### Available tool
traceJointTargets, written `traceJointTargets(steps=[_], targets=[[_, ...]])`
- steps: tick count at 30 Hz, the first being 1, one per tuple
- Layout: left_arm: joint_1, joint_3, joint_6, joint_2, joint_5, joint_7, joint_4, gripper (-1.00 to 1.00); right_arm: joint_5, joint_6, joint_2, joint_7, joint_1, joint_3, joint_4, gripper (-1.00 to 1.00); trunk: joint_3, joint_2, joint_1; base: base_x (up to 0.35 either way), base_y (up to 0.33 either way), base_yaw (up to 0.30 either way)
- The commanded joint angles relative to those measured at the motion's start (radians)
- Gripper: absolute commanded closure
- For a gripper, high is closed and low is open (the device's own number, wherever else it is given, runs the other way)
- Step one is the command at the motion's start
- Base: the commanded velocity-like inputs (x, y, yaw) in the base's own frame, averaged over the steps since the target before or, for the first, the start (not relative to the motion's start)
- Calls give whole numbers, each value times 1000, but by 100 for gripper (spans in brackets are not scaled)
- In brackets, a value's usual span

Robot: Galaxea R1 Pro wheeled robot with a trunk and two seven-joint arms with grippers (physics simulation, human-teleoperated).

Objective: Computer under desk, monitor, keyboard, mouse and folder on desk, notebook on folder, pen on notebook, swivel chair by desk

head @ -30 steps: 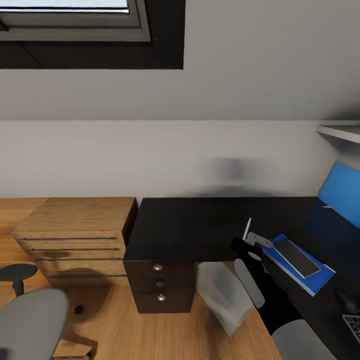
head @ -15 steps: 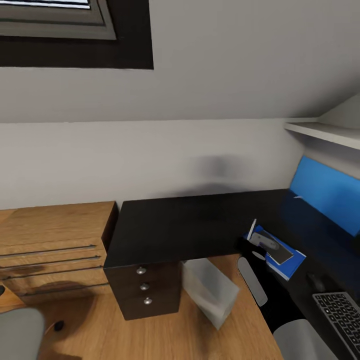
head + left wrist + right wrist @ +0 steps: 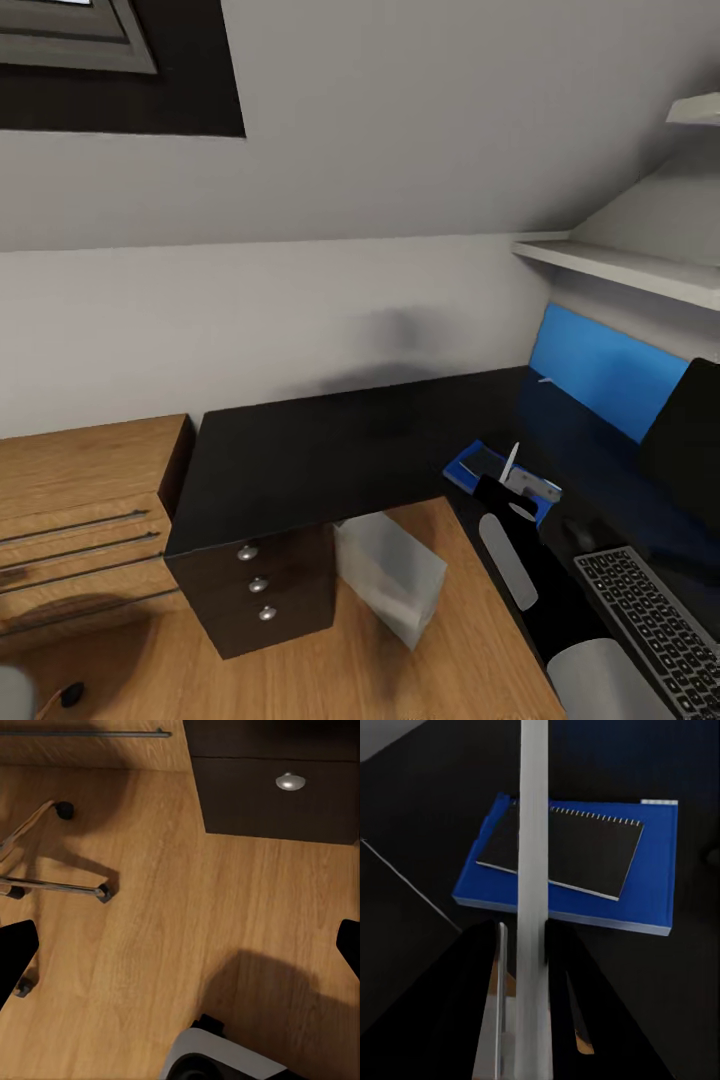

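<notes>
Clamped between the narrow fingers of the right gripper (image 3: 523, 967), the white pen (image 3: 533, 870) is held upright above the desk (image 3: 330, 450). In the head view the pen (image 3: 511, 460) stands at about 4 o'clock of the frame, just over the blue folder (image 3: 468, 466), which lies flat on the black desktop. From the right wrist camera the dark spiral-bound notebook (image 3: 585, 847) is seen stacked on the folder (image 3: 656, 870), inside its edges. The keyboard (image 3: 650, 620) is set on the desk at 5 o'clock, with the black monitor (image 3: 690, 440) at 3 o'clock, before the blue back panel (image 3: 590, 370). The light-grey computer (image 3: 390, 575) is seen tilted on the wooden floor (image 3: 187, 915) under the desk edge, beside the drawer unit (image 3: 255, 590). The left gripper (image 3: 180, 952) is spread wide over the floor, empty, near the swivel chair's chrome base (image 3: 52, 881).
</notes>
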Motion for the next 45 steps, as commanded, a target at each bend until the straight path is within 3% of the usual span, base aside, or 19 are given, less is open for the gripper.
traceJointTargets(steps=[1, 23, 31, 34, 36, 42, 45], targets=[[0, -3, -3, 1, 9, 5, -2, -100, -4, 5, -1, -7, -1, 3, -1, 100, -2, -2, 1, 0, 0, -87], [0, -5, -4, 2, 5, 5, -2, -100, -4, -5, -1, -7, -1, 3, -3, 100, -2, -2, 1, 1, 0, -11], [0, -4, -5, 3, 7, 5, 5, -100, -3, -7, -2, -5, -1, 4, -2, 100, -2, -2, 1, 232, 0, 0], [0, -4, -8, 3, 6, -1, 104, -100, -2, -7, -3, -4, -1, 6, -3, 100, -2, -2, 1, 31, 0, 0], [0, -3, -44, 3, 6, -40, 172, -100, 0, -7, -4, -4, -2, 7, -3, 100, -2, -2, 1, 9, 0, 0], [0, -1, -147, 4, 7, -114, 255, -100, 3, -8, -5, 0, -1, 9, -2, 100, -2, -2, 1, 3, 0, 0], [0, -2, -168, 4, 5, -125, 304, -100, 2, -8, -5, 3, -2, 7, 9, 100, -2, -2, 1, 23, 0, 0]])
